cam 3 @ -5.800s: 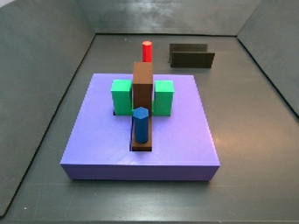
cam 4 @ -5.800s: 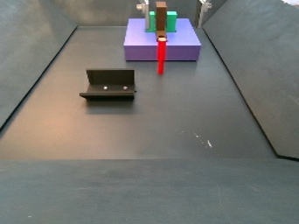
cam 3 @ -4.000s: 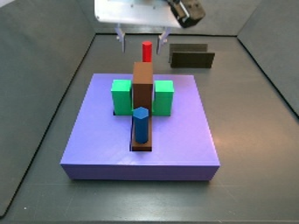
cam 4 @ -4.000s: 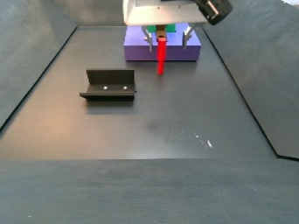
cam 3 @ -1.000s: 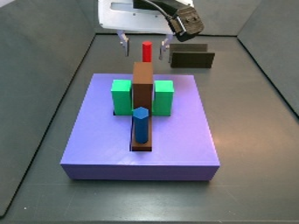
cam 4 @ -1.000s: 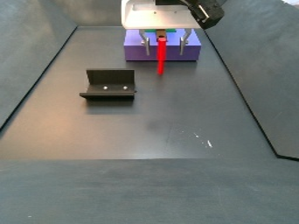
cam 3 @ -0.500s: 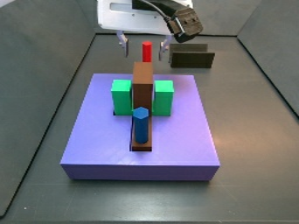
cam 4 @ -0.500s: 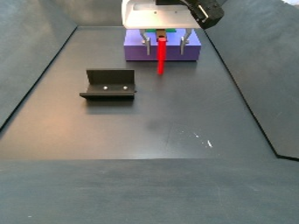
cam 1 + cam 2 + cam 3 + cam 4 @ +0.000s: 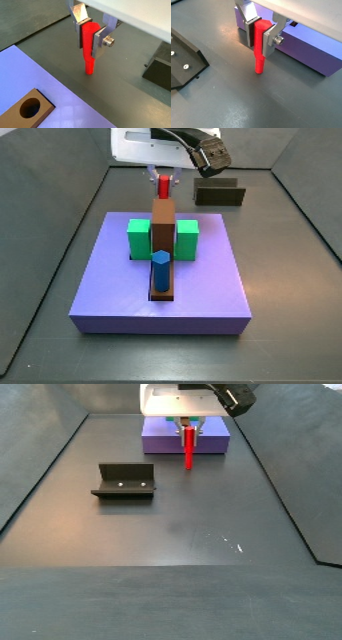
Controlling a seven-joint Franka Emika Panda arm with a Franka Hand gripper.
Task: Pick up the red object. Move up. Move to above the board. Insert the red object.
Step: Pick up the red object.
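The red object point(image 9: 164, 186) is a thin red peg standing upright on the dark floor just behind the board point(image 9: 201, 278). My gripper point(image 9: 166, 178) is over it and shut on its upper part. Both wrist views show the silver fingers pressed on the peg point(image 9: 89, 50) point(image 9: 259, 52) from both sides, with its narrower lower end free below them. In the side view from the far end, the peg point(image 9: 190, 450) and gripper point(image 9: 190, 428) stand in front of the board point(image 9: 211, 444). The board carries a brown bar point(image 9: 163, 228), two green blocks point(image 9: 139, 238) and a blue peg point(image 9: 160, 270).
The dark fixture point(image 9: 219, 193) stands on the floor beside the gripper, also seen in a side view point(image 9: 124, 480) and a wrist view point(image 9: 184, 60). The brown bar's end has a round hole point(image 9: 28, 106). Grey walls enclose the floor.
The fingers, spread on either side of the red peg half a second ago, have closed onto it. The peg still stands at the same height.
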